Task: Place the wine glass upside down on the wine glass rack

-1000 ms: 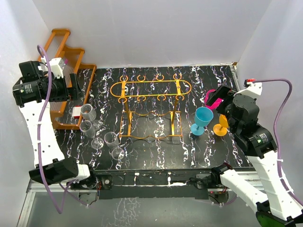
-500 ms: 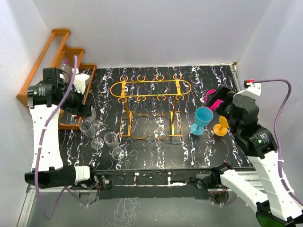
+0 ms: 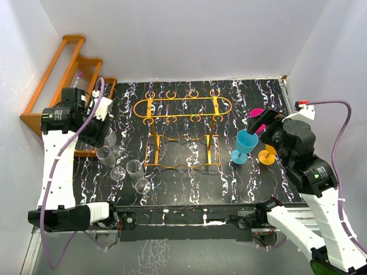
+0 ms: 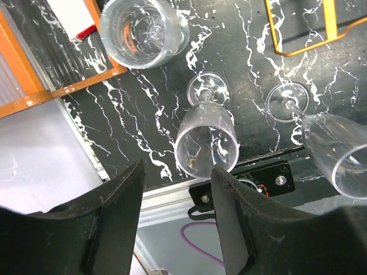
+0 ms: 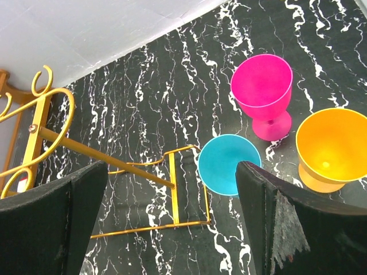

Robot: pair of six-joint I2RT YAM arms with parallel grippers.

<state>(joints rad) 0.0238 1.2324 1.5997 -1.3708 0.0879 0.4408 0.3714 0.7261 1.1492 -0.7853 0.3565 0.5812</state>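
Observation:
Several clear wine glasses stand at the table's left; one [image 3: 106,136] [image 4: 143,26] is beside the wooden rack, another [image 3: 105,154] [image 4: 206,143] is nearer the front. The wine glass rack [image 3: 216,107], thin gold wire, stands mid-table; its base wire [image 4: 304,48] and loops [image 5: 34,114] also show. My left gripper [image 3: 102,133] [image 4: 179,177] hovers above the clear glasses with its jaws partly apart and nothing between them. My right gripper [image 3: 261,129] [image 5: 172,172] is wide open above the blue glass [image 3: 245,143] [image 5: 229,163] and holds nothing.
A magenta glass [image 5: 262,86] and an orange glass [image 5: 335,146] stand right of the blue one. An orange slatted wooden rack [image 3: 69,63] [image 4: 57,94] fills the back left corner. Two of the clear glasses [image 3: 135,167] [image 3: 142,184] stand near the front edge. White walls enclose the table.
My left arm has swung from over the wooden rack to above the clear glasses, and its jaws have narrowed. The right arm has barely shifted and has stayed open.

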